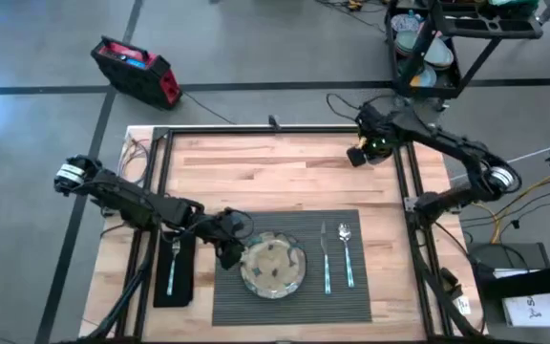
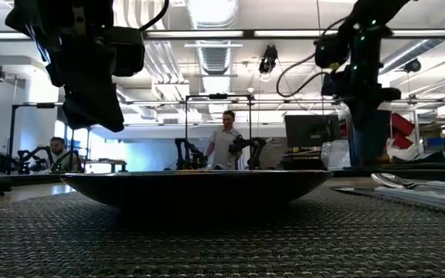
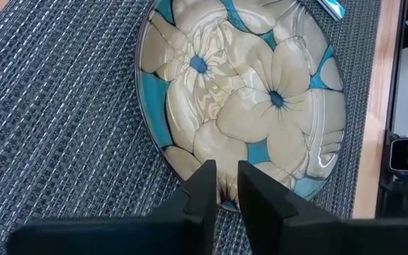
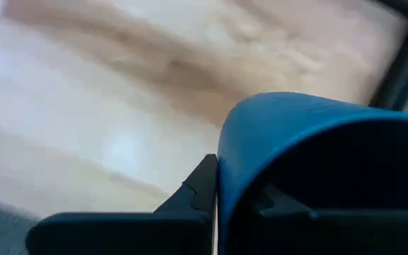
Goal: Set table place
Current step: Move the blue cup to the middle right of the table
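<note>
On the near half of the bench (image 1: 256, 162), the mat (image 1: 351, 287) is carrying the plate (image 1: 273, 266), with knife (image 1: 325, 256) and spoon (image 1: 346, 253) to its right; the fork (image 1: 173, 263) is lying on the napkin (image 1: 184, 287) at the left. The left end effector (image 1: 229, 252) is hovering at the plate's left rim, fingers nearly closed and empty; dropping lower could nudge the plate. Farther off, the right end effector (image 1: 359, 153) is gripping the blue cup (image 4: 324, 170) by its rim over bare wood. Such a rim pinch is likely letting the cup tilt, so it could tip on landing or knock the spoon.

2 dark jointed arms (image 1: 141, 203) (black cables, silvery wrist collars).
</note>
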Controlling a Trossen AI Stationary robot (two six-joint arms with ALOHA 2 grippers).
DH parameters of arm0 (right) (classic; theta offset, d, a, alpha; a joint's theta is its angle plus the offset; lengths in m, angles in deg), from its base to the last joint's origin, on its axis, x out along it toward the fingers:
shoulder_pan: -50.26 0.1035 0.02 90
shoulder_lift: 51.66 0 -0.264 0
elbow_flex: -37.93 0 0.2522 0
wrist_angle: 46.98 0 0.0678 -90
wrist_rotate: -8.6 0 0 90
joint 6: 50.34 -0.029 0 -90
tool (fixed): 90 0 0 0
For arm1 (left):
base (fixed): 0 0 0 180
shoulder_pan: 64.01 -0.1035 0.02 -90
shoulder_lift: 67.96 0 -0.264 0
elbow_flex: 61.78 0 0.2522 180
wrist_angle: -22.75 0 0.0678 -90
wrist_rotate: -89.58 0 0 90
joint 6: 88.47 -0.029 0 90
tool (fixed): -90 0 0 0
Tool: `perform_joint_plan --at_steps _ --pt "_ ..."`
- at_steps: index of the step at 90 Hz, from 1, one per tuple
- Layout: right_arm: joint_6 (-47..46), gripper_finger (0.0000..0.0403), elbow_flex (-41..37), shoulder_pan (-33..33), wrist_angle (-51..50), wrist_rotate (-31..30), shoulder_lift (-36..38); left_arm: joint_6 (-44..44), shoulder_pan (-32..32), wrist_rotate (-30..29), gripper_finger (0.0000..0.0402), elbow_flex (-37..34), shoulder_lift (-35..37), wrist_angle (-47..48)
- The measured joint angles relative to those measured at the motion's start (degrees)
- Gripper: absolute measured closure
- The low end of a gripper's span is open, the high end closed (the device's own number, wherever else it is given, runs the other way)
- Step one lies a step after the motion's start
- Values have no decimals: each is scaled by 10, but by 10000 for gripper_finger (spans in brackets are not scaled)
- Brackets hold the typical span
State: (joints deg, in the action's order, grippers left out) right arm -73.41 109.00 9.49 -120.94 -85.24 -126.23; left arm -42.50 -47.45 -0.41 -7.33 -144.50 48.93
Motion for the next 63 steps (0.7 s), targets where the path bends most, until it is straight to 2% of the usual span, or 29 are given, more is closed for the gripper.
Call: perform_joint_plan --at_steps 15,38,48,63 --pt "-81 403 -49 100 -1 11 35 0 0 0 364 -1 0 0" --pt "-183 403 -95 227 10 9 36 0 0 0 361 -1 0 0" --pt "-208 403 -101 260 13 9 30 0 0 0 364 -1 0 0" --pt "-221 403 -103 275 27 9 23 0 0 0 364 -1 0 0"
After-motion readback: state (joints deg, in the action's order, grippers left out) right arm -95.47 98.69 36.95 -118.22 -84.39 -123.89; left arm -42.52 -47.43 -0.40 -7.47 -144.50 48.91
